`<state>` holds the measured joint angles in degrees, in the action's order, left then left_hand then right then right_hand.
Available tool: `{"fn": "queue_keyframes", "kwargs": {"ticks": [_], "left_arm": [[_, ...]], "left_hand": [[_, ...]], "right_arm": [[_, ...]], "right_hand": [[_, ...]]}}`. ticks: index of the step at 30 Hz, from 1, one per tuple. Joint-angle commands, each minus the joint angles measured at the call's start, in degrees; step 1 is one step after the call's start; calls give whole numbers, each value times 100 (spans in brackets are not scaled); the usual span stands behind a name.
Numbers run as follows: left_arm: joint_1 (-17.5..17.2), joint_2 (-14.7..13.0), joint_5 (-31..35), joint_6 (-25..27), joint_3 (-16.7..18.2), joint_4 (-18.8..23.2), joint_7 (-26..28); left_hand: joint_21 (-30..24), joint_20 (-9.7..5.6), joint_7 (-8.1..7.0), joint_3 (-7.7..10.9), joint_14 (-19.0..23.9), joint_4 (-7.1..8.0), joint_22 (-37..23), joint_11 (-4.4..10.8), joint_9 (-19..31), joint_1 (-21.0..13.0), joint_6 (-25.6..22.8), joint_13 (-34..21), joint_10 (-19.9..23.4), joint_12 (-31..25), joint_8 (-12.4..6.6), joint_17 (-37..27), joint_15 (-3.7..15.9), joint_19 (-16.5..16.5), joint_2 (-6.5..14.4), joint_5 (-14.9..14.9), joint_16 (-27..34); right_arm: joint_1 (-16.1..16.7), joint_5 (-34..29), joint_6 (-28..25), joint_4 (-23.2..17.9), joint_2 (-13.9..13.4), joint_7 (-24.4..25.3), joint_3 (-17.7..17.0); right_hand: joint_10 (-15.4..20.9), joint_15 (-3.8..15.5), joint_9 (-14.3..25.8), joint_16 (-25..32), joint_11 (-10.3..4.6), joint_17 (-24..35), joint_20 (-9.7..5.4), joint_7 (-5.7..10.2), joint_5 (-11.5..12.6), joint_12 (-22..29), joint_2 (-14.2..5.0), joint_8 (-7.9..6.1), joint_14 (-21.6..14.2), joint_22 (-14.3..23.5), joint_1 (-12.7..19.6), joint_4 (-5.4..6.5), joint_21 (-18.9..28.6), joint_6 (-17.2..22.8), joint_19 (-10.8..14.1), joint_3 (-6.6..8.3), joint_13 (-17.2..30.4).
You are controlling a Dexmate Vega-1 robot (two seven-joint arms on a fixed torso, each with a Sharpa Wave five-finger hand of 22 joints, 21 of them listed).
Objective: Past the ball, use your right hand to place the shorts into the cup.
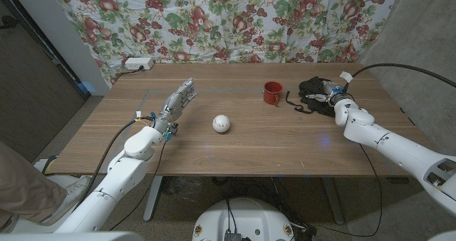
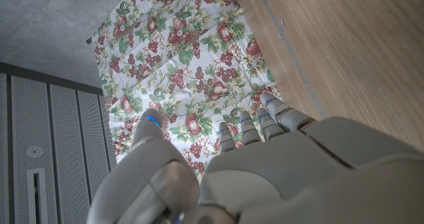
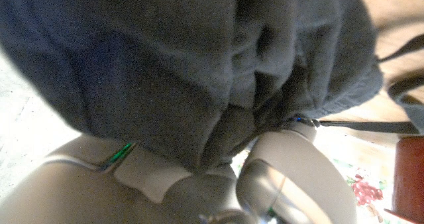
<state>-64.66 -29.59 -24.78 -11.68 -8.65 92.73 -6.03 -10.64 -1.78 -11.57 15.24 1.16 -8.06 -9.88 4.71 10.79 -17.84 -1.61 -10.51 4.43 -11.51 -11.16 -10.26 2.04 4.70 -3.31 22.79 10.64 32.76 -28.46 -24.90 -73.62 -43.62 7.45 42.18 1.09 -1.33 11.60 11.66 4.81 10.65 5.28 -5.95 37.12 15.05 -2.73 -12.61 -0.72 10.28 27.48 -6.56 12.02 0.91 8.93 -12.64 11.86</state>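
Basically, dark shorts (image 1: 314,94) bunched at 3 o'clock of red cup (image 1: 272,93): soft, light, floppy w/ loose drawstring. Right hand (image 1: 335,98) buried in cloth; grip can't tell. Take the bunched middle.

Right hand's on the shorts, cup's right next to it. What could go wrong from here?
1. The shorts are a loose bundle that looks wider than the red cup's mouth, so fabric may drape over the rim.
2. A drawstring trails on the table toward the cup; it could snag or tip it.
3. The right hand seems buried in fabric in the right wrist view, so its grip is hard to judge.
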Motion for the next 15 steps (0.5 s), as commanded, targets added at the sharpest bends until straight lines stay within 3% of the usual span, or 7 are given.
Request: {"fn": "queue_keyframes", "kwargs": {"ticks": [1,2,6,15], "left_arm": [[21,9,-15,9,-13,-32,-3],[24,10,-17,7,-14,-37,-8],[36,8,-14,3,-14,-56,-19],[54,10,-12,-3,-19,-71,-35]], "left_hand": [[-49,-293,-14,25,-14,2,-16,18,10,-58,44,-31,10,-9,-4,-8,267,21,-8,-2,15],[-49,-296,-14,25,-15,2,-16,15,10,-58,44,-31,11,-9,-4,-8,265,22,-8,-3,15],[-49,-293,-11,26,-14,2,-16,13,10,-60,37,-31,14,-10,-7,-8,269,22,-8,-5,15],[-44,-290,13,27,-23,3,-17,16,9,-63,-71,-31,1,-5,-48,-8,268,12,-8,-11,12]], "right_arm": [[-45,52,-20,111,56,20,29],[-48,63,-27,120,64,13,31],[-61,78,-31,141,68,-4,51],[-95,85,-75,201,101,-30,101]], "right_hand": [[7,-6,15,-17,-3,11,-42,-45,52,21,1,14,-36,7,74,-48,-27,-8,25,-16,28],[11,-8,15,-16,-3,11,-46,-44,54,22,-2,14,-42,7,80,-50,-24,-9,33,-14,28],[15,-37,17,-23,-20,11,245,-26,76,20,-24,24,-65,5,168,-72,20,-29,192,-4,34],[12,-44,18,-22,-23,11,227,-18,85,18,-29,30,-88,6,208,-81,42,-41,277,-4,40]]}}
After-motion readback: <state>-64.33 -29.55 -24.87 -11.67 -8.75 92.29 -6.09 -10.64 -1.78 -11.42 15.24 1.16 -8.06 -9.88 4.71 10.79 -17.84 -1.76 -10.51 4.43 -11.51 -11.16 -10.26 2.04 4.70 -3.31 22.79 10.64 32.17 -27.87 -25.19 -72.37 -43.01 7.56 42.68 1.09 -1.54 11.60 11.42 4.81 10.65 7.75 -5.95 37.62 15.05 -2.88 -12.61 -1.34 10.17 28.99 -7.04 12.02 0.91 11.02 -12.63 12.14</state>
